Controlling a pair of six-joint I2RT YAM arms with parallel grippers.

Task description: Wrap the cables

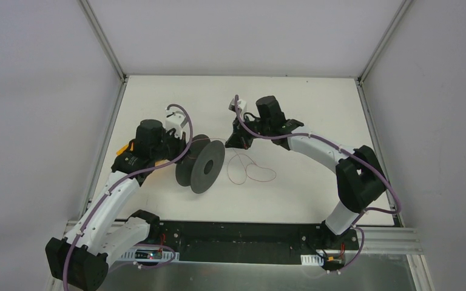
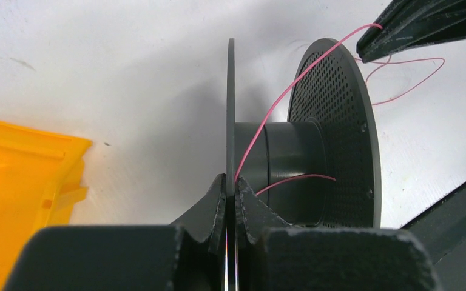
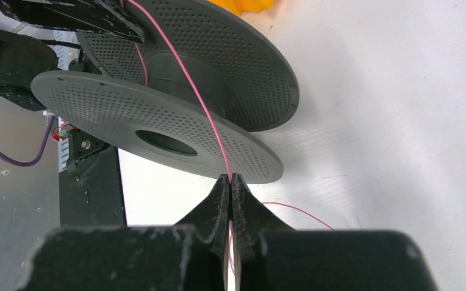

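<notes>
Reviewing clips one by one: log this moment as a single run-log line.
left gripper: shut on spool flange | right gripper: shut on wire | wire: runs to spool hub, slack loops on table

A white table fills the middle, boxed by pale grey walls at 9, 12 and 3 o'clock. Aluminium frame posts rise at the far corners. At 6 o'clock runs a black rail, with what may be a bare metal surface below. The light is soft and even.
</notes>
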